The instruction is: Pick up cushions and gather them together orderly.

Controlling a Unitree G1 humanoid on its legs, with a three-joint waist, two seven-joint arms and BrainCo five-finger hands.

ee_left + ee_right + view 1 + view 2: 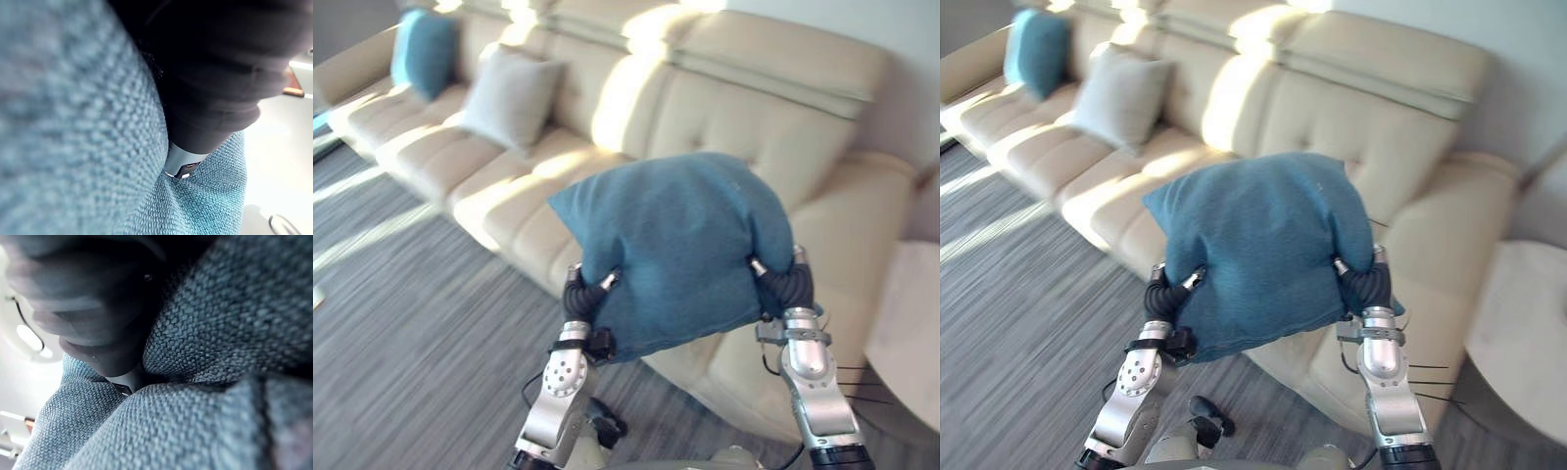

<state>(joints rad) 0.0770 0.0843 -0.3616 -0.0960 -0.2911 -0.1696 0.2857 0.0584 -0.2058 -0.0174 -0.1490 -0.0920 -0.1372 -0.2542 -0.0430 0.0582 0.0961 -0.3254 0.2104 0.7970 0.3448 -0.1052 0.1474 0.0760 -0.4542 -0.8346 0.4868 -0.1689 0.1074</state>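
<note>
Left robot hand [583, 294], right robot hand [787, 284] either side of teal cushion [675, 245], both gripping it, above sofa [734, 108] edge.

A cream sofa [724, 127] stood on the grey striped floor [401, 323]. On its seat, a teal cushion [423, 51] and a grey cushion [512, 96] leaned against the backrest, near each other.

Both arms reach forward, left hand [581, 296] and right hand [787, 284] level.

no readable text, no labels, brands, numbers or signs anywhere in view
</note>
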